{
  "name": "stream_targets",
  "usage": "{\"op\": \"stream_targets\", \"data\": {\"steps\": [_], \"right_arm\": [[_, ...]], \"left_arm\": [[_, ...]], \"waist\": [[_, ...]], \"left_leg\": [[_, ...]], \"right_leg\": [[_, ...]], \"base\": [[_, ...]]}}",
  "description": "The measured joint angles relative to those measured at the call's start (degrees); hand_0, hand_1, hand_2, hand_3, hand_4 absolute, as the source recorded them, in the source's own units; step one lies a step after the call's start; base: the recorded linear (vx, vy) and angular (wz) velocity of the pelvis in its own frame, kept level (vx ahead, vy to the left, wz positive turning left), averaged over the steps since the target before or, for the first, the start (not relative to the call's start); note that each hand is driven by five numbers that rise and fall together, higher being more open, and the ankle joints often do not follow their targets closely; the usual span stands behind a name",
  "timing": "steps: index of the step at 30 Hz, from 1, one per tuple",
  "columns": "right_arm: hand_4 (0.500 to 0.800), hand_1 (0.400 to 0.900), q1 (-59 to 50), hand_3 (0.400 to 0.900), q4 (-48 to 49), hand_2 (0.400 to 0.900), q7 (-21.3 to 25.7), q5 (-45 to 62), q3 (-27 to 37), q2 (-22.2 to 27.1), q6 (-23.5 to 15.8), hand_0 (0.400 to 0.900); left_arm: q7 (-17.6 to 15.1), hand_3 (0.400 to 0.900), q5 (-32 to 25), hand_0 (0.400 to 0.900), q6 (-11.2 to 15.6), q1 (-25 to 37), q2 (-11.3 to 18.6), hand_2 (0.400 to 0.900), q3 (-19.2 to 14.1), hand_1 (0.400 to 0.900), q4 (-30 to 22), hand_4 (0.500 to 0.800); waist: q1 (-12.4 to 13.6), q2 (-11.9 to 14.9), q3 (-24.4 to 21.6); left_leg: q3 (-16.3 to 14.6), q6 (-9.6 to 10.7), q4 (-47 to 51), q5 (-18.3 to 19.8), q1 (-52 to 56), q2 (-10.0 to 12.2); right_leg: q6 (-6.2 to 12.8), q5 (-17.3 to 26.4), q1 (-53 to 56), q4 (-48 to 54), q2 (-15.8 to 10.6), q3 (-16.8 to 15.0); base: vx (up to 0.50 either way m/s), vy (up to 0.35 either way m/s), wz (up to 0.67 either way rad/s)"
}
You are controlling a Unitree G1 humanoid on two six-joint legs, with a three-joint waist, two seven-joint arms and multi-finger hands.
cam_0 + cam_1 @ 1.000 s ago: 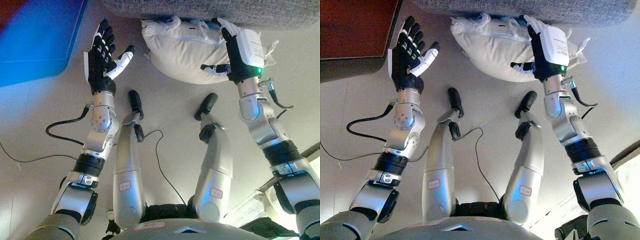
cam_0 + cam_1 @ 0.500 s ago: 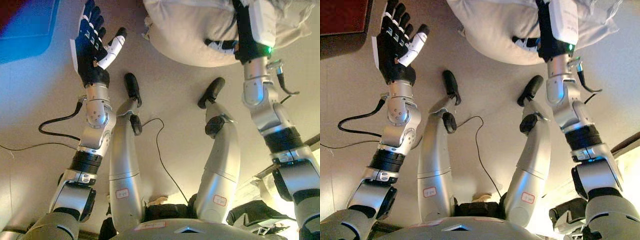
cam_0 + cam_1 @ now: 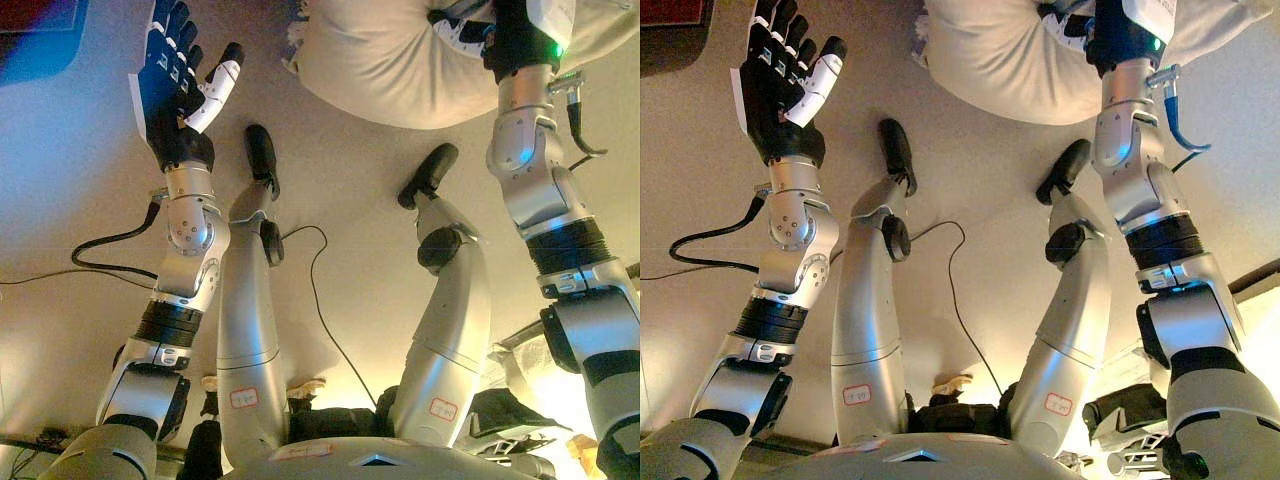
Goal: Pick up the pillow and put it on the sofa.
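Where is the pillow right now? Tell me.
The pillow is at the top of both eye views, right of centre, with the right hand on it and the open left hand apart.

Pillow (image 3: 400, 70) cut off at top edge, right hand (image 3: 500, 35) fingers out of frame

From my feed: pillow (image 3: 395, 65) at top centre — right hand (image 3: 500, 35) on its right part. Left hand (image 3: 175, 85) raised at upper left, apart from pillow.
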State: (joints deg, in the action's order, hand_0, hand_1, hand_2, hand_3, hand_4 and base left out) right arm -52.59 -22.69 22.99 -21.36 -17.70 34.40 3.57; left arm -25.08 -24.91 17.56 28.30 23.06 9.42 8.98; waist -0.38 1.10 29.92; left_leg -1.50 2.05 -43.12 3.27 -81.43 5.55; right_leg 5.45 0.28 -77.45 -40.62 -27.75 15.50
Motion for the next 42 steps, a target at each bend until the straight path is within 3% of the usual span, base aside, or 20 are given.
{"op": "stream_targets", "data": {"steps": [10, 16, 22, 27, 32, 36, 38, 42], "right_arm": [[0.5, 0.4, 0.17, 0.4, 0.01, 0.4, -1.06, 2.19, 0.01, -0.89, 0.43, 0.4], [0.5, 0.4, 5.7, 0.4, 0.22, 0.4, -1.08, 2.53, 0.04, -2.79, 0.4, 0.4], [0.5, 0.4, 17.11, 0.4, 2.74, 0.4, -1.13, 2.54, 0.15, -5.5, -0.31, 0.4], [0.5, 0.4, 26.51, 0.4, 7.54, 0.4, -1.7, 2.51, 0.26, -6.63, -1.88, 0.4], [0.5, 0.4, 34.49, 0.4, 14.53, 0.4, -3.62, 2.49, 1.62, -6.9, -4.57, 0.4], [0.5, 0.4, 37.38, 0.4, 18.56, 0.4, -6.17, 2.53, 4.52, -8.14, -6.78, 0.4], [0.5, 0.4, 39.09, 0.4, 21.45, 0.4, -7.52, 2.67, 6.41, -8.61, -7.23, 0.4], [0.5, 0.4, 40.72, 0.4, 24.51, 0.4, -9.53, 3.49, 7.97, -8.76, -9.14, 0.4]], "left_arm": [[-0.3, 0.9, -0.04, 0.9, -0.03, 0.07, -0.08, 0.9, -0.01, 0.9, -0.34, 0.8], [-2.66, 0.9, -2.58, 0.9, -0.07, -0.14, -4.66, 0.9, -2.28, 0.9, 2.23, 0.8], [-3.96, 0.9, -2.92, 0.9, -0.07, -2.9, -5.61, 0.9, -4.65, 0.9, 3.91, 0.8], [-4.13, 0.9, -2.89, 0.9, 0.06, -5.94, -6.26, 0.9, -6.72, 0.9, 4.75, 0.8], [-2.37, 0.9, -2.86, 0.9, 0.1, -9.39, -6.05, 0.9, -7.42, 0.9, 5.54, 0.8], [-0.32, 0.9, -2.24, 0.9, -0.36, -11.75, -5.05, 0.9, -8.47, 0.9, 5.83, 0.8], [0.71, 0.9, -1.78, 0.9, -0.71, -13.04, -4.74, 0.9, -9.4, 0.9, 5.79, 0.8], [2.49, 0.9, -1.06, 0.9, -1.7, -16.99, -4.42, 0.9, -11.46, 0.9, 5.77, 0.8]], "waist": [[0.7, 0.25, 0.04], [0.51, 0.8, 0.1], [0.58, 2.0, 0.05], [0.76, 3.29, 0.0], [0.49, 4.55, -0.55], [0.8, 6.62, -2.41], [0.6, 7.57, -4.1], [0.58, 8.57, -10.06]], "left_leg": [[0.31, 0.25, -0.4, -0.17, 0.0, -0.31], [0.79, 0.22, 0.09, -0.18, 4.72, -0.75], [0.22, -0.22, 4.11, -0.11, 17.15, -1.04], [0.19, -0.27, 5.02, 2.07, 29.85, -0.39], [-0.07, -0.46, 8.62, 4.34, 45.34, -0.23], [-1.83, -0.39, 12.76, 4.58, 54.35, -0.33], [-2.98, -0.27, 14.99, 4.81, 58.38, -0.97], [-6.12, 0.1, 20.59, 4.42, 65.1, -1.55]], "right_leg": [[0.11, -0.07, 0.33, 0.04, 0.01, 0.05], [0.71, 0.1, 5.85, 1.07, 0.05, 0.62], [2.32, 1.16, 19.25, 7.29, 1.12, 0.98], [2.9, 1.5, 33.89, 11.57, 2.17, 2.72], [4.04, 2.5, 52.36, 20.25, 2.87, 6.99], [3.66, 5.64, 63.15, 28.52, 3.36, 9.96], [4.97, 8.21, 67.62, 33.16, 3.73, 10.43], [3.43, 10.89, 71.44, 37.99, 4.08, 11.32]], "base": [[0.0, 0.036, -0.01], [0.01, 0.027, 0.05], [0.02, -0.001, -0.09], [0.12, -0.016, -0.04], [0.11, 0.043, -0.06], [0.19, 0.052, -0.18], [0.16, 0.055, -0.31], [0.13, 0.074, -0.34]]}}
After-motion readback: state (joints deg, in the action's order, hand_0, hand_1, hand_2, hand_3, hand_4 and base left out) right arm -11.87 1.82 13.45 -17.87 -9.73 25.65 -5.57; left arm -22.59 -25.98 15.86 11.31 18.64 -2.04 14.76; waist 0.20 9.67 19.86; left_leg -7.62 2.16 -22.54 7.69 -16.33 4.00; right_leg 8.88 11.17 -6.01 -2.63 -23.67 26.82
